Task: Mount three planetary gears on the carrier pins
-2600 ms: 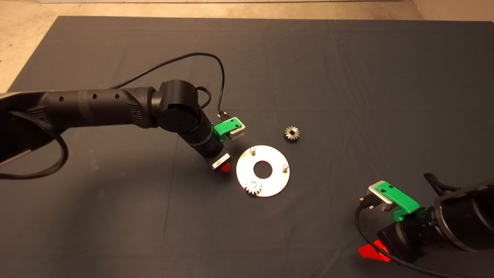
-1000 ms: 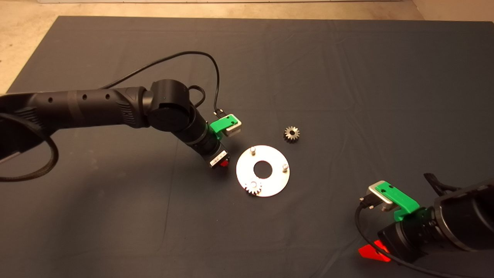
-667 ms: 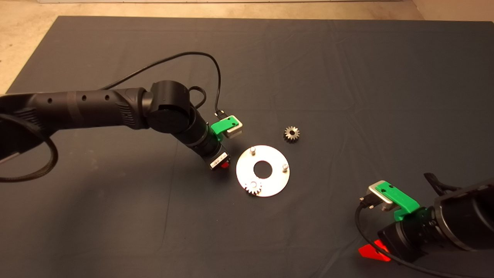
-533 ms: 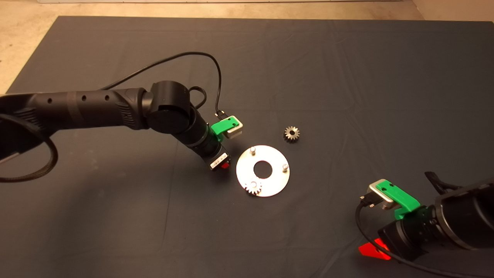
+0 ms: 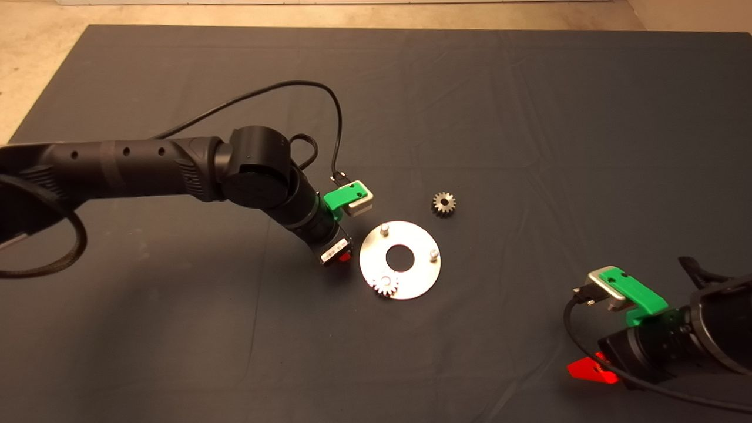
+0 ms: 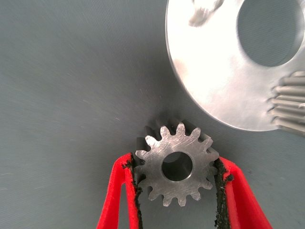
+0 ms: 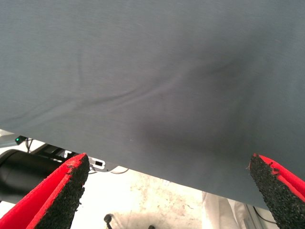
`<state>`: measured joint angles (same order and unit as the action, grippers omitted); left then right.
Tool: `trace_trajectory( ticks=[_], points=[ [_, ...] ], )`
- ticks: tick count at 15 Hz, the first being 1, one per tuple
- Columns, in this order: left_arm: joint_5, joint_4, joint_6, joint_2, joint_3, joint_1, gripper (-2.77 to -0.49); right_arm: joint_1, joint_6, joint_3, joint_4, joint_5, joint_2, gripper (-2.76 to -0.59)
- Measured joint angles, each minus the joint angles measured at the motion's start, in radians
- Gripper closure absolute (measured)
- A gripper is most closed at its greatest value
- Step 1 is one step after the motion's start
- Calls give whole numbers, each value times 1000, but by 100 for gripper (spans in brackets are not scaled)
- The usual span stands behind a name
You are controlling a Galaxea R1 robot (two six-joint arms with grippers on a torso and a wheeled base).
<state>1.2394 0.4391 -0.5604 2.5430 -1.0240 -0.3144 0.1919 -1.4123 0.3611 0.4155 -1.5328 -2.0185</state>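
Left arm [image 5: 135, 167] reaching in from the left edge of the dark mat [image 5: 529, 117], wrist bent down toward the mat. Left gripper [image 6: 176, 191] low over the mat just left of the carrier disc [image 5: 420, 273], red fingers [image 6: 119, 191] clamped on a planetary gear [image 6: 175, 164], black pads pressed against its teeth on two opposite sides. Gear held flat, dark centre hole facing the wrist camera, just beside the disc's rim but not over it. In the head view only a red fingertip [image 5: 345, 257] peeking out under the wrist; held gear hidden there.

Carrier disc lying flat near the mat's middle, shiny, with a large centre hole. Second gear [image 5: 385, 285] seated on the pin at the near-left part of the disc, teeth reaching the rim. Far pin [image 5: 384, 228] and right pin [image 5: 433, 254] standing upright and bare. Third gear [image 5: 445, 204] lying flat on the mat just beyond the disc's far-right rim, apart from it.

Right gripper [image 7: 167, 191] moving rightward at the lower right of the mat, well apart from the disc, fingers [image 7: 57, 195] spread wide with nothing between them, only mat and a strip of floor showing past the pads.
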Motion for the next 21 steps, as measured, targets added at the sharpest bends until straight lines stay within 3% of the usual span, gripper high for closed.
trace_trajectory(
  ticks=[4, 6, 8, 14, 18, 21],
  points=[
    [-1, 1, -1, 16, 11, -78, -59, 9, 9, 0, -1, -2, 34, -250],
    [14, 2, -2, 40, 11, -110, -59, 12, 10, 0, -2, 1, 39, -250],
    [46, 0, -2, 72, 12, -109, -59, 19, 10, 0, -3, 0, 44, -250],
    [60, -2, -5, 161, 11, -107, -57, 53, 38, 0, -15, 0, 62, -250],
    [58, -2, -19, 166, 11, -107, -57, 123, 81, 0, -85, -1, 89, -250],
    [59, -2, -26, 161, 11, -107, -57, 157, 90, 0, -124, 0, 91, -250]
  ],
)
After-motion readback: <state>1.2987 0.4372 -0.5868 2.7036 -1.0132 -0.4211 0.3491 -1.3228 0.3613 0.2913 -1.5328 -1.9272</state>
